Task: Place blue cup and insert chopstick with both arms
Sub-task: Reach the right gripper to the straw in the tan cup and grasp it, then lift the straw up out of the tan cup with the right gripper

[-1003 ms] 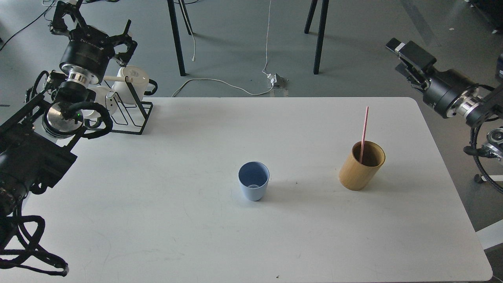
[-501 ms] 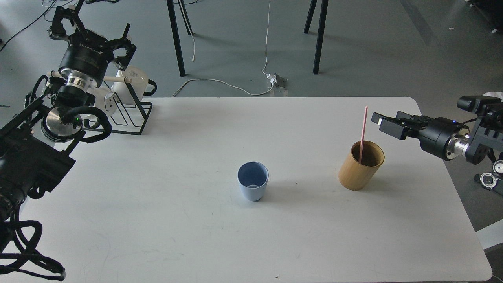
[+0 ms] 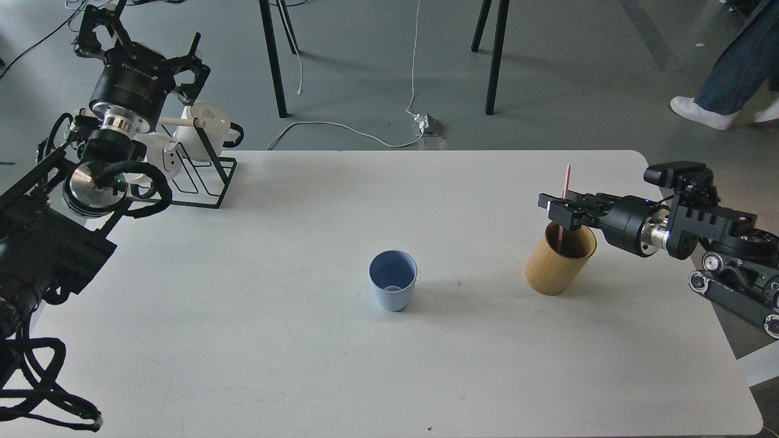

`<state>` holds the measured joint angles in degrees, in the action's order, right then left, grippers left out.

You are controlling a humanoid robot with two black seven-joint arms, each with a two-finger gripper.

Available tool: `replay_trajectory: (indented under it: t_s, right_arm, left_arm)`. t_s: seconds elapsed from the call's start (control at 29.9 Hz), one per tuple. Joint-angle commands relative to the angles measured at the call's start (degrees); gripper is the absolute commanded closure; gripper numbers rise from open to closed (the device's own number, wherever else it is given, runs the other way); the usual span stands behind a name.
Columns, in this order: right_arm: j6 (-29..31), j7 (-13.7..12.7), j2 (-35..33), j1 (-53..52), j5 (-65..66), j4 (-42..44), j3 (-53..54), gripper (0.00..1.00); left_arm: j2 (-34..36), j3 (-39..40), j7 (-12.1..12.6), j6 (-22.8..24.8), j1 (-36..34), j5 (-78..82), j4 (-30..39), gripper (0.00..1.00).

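Note:
The blue cup stands upright and empty near the middle of the white table. The pink chopstick stands in the tan cylindrical holder at the right, leaning slightly. My right gripper reaches in from the right just above the holder's rim. Its fingers are apart, with the chopstick's middle between them. My left gripper is open and empty, raised above the far left corner, far from the cup.
A black wire rack with white mugs stands at the table's far left, under my left arm. Black stand legs and a white cable lie on the floor beyond. A person's legs show at top right.
My right gripper came down and left from the far right until its fingers are around the chopstick above the tan holder. A person's legs came into view. My left arm barely moved.

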<state>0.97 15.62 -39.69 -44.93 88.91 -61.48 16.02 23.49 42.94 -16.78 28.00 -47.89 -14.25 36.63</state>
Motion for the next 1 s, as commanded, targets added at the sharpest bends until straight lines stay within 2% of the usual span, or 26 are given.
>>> replay_trajectory:
  t_s: [0.0, 0.07, 0.23, 0.37, 0.5, 0.67, 0.84, 0.97]
  right_arm:
    - [-0.09, -0.06, 0.31, -1.82, 0.03, 0.57, -3.36, 0.62]
    - [-0.09, -0.06, 0.58, -1.91, 0.03, 0.66, -3.8, 0.71]
    - [-0.09, -0.06, 0.58, -1.82, 0.12, 0.75, -3.89, 0.88]
    - [-0.18, -0.06, 0.23, -1.91, 0.12, 0.4, -3.8, 0.94]
    - [-0.62, 0.02, -1.09, -2.0, 0.03, -0.21, -3.72, 0.95]
    - [-1.06, 0.02, -7.05, -3.4, -0.06, -6.44, -3.19, 0.95]
    - [-0.97, -0.06, -12.77, -7.96, -0.49, -12.95, -2.58, 0.95]
    - [-0.97, 0.02, -14.54, -14.2, -0.93, -14.28, -2.22, 0.95]
  left_arm:
    - [0.76, -0.05, -0.01, 0.0, 0.17, -0.07, 0.02, 0.01]
    - [0.94, -0.05, -0.01, 0.0, 0.26, -0.07, -0.07, 0.01]
    - [1.2, 0.03, -0.01, 0.0, 0.34, -0.07, -0.07, 0.01]
    - [1.12, 0.03, -0.01, 0.0, 0.34, -0.07, -0.07, 0.0]
    - [1.12, 0.03, -0.01, 0.0, 0.17, -0.07, -0.07, 0.01]
    - [1.29, 0.03, -0.01, 0.0, 0.26, -0.07, -0.16, 0.01]
    - [1.29, 0.03, -0.01, 0.0, 0.26, -0.07, -0.25, 0.01]
    - [1.38, 0.03, 0.08, 0.0, 0.17, -0.07, -0.25, 0.01]
